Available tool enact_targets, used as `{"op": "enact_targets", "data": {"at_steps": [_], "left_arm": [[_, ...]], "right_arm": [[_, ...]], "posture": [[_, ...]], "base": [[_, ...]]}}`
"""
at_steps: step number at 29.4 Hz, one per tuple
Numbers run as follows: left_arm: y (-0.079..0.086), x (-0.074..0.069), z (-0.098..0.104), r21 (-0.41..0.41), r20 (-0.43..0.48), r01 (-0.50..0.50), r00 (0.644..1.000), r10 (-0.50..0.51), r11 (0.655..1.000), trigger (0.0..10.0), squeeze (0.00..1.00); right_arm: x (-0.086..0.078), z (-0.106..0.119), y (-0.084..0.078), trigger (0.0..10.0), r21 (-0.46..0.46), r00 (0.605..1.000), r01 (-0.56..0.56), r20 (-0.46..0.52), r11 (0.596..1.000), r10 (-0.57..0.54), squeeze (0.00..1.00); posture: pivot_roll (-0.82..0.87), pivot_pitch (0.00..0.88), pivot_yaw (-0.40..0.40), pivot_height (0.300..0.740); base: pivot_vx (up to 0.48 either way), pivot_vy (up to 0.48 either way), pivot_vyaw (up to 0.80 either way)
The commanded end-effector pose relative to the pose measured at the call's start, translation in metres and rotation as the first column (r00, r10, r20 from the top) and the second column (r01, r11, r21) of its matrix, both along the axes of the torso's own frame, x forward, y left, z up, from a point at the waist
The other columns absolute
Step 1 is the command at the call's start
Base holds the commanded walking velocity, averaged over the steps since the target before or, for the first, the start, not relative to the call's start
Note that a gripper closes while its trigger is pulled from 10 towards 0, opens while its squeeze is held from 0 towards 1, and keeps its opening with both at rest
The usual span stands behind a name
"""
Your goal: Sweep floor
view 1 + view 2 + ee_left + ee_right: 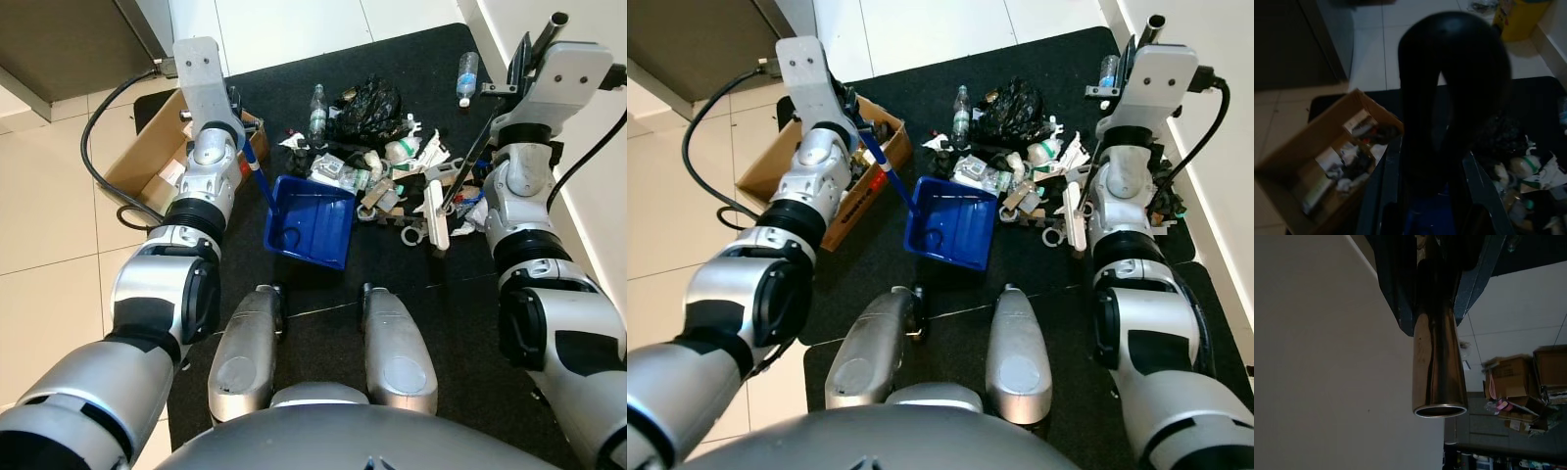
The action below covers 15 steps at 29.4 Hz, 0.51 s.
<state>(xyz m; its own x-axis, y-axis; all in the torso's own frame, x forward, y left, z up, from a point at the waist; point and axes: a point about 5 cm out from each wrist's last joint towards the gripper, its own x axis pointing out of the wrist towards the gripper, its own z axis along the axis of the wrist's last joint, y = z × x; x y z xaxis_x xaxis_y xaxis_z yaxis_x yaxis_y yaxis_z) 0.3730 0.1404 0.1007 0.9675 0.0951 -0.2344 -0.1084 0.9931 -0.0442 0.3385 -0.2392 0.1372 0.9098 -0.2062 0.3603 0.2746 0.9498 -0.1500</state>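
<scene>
While the robot looks down over its own knees, the left pincer [865, 125] is clenched on the blue handle of a dustpan [311, 219], its black fingers [1449, 98] wrapped around the handle in the left wrist view. The blue dustpan rests tilted on a black mat [323, 323], its open mouth turned toward the rubbish and its tray holding almost nothing. The right pincer [526, 54] is gripping the metal pole of a broom [468, 157]; the right wrist view shows the shiny open end of the pole [1439, 377] sticking out between the dark fingers. The pole slants down from the pincer to a white broom head [434, 213] lying at the right edge of the rubbish.

The rubbish pile [387, 166] sits on the mat just beyond the dustpan: a crumpled black plastic bag [370, 103], a clear bottle [317, 110] beside it, wrappers, paper scraps and small containers. Another small bottle [467, 73] with a blue label lies apart, near the far right corner of the mat.

To the left of the dustpan, partly behind the left arm, an open cardboard box [857, 186] with papers and small odds and ends stands at the mat's edge. A black cable [98, 166] loops over pale floor tiles [49, 225] on the left. A white wall [1322, 357] runs along the right side.
</scene>
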Motion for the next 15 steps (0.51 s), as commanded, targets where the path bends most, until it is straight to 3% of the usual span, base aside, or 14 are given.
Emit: {"op": "enact_targets", "data": {"at_steps": [1,7,15], "left_arm": [[0.02,0.002,0.007,0.065,0.027,-0.033,0.999,0.031,0.997,10.0,0.0],[0.045,0.004,0.019,0.145,0.059,-0.08,0.996,0.072,0.986,10.0,0.0],[0.039,0.0,0.003,0.095,-0.005,-0.061,0.998,0.061,0.994,10.0,0.0]], "right_arm": [[-0.004,0.003,-0.009,10.0,-0.01,0.999,0.027,0.032,1.0,-0.027,0.0],[-0.007,0.0,-0.017,10.0,-0.024,0.997,0.069,0.018,0.997,-0.069,0.0],[-0.01,-0.003,-0.024,10.0,-0.036,0.994,0.113,-0.004,0.993,-0.113,0.0]], "posture": [[0.02,0.125,0.131,0.74],[0.03,0.125,0.135,0.74],[0.03,0.131,0.137,0.74]], "base": [[0.0,0.0,0.0],[0.0,0.0,0.0],[0.0,0.0,0.0]]}}
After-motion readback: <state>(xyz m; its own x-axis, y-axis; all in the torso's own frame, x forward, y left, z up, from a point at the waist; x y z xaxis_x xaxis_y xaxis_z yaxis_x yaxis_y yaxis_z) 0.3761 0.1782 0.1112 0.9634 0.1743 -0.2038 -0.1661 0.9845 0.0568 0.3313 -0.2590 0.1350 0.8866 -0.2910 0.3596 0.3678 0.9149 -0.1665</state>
